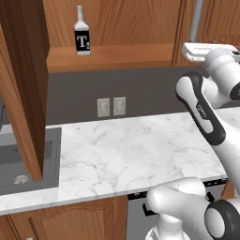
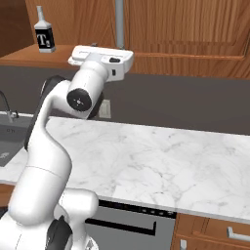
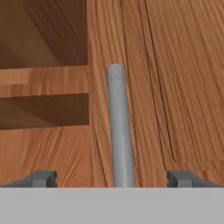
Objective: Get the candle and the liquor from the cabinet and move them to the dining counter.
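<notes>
The liquor (image 1: 82, 38) (image 2: 44, 35), a square bottle with a black "T" label, stands on the bottom shelf (image 1: 112, 57) of the open reddish-brown cabinet. My gripper (image 3: 111, 178) is raised to cabinet height, right of the bottle, facing a shut door. It is open, and the door's grey bar handle (image 3: 118, 127) (image 2: 119, 23) runs upright between its fingertips (image 3: 41, 178), touching neither. The white hand (image 2: 102, 58) (image 1: 202, 49) sits just below the handle. The candle and the dining counter are out of view.
An opened cabinet door (image 1: 21, 79) hangs edge-on at the left above the grey sink (image 1: 23, 159). Below the cabinet lies a white marble worktop (image 1: 131, 150) (image 2: 161, 161), backed by a dark wall with two outlets (image 1: 111, 107). A dishwasher front (image 2: 132, 222) sits under the worktop.
</notes>
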